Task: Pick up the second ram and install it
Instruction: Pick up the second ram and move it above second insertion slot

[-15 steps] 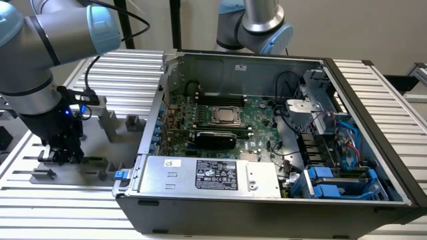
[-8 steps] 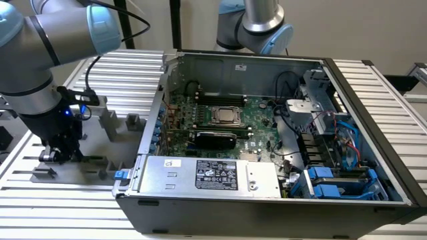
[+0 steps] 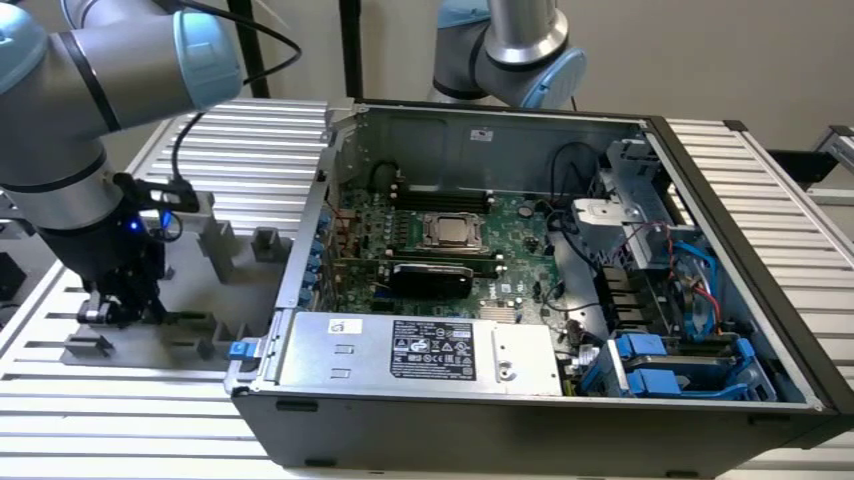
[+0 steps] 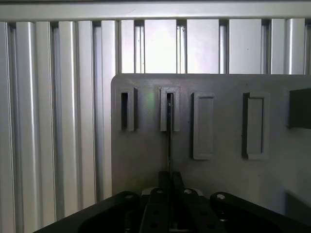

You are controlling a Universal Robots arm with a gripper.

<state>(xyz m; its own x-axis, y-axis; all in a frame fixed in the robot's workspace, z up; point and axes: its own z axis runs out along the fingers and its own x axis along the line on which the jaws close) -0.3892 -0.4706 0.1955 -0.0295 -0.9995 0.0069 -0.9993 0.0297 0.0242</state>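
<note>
The second ram (image 4: 169, 141) appears edge-on as a thin dark line. It stands in a narrow slot of the grey fixture plate (image 4: 141, 160) and runs back between my fingers (image 4: 178, 180). My gripper (image 4: 170, 180) is shut on the second ram. In the exterior view my gripper (image 3: 118, 308) is low over the fixture plate (image 3: 160, 345) at the exterior view's left, beside the open computer case (image 3: 534, 400). The motherboard (image 3: 514, 230) with its CPU socket (image 3: 454, 232) lies inside the case.
Grey fixture blocks (image 3: 220, 245) stand upright on the plate near my arm. More slots and blocks (image 4: 203, 126) line the plate. The ribbed aluminium table (image 3: 120, 420) surrounds it. A power supply (image 3: 414, 348), cables and blue drive bays (image 3: 667, 365) crowd the case. A second arm (image 3: 514, 50) stands behind.
</note>
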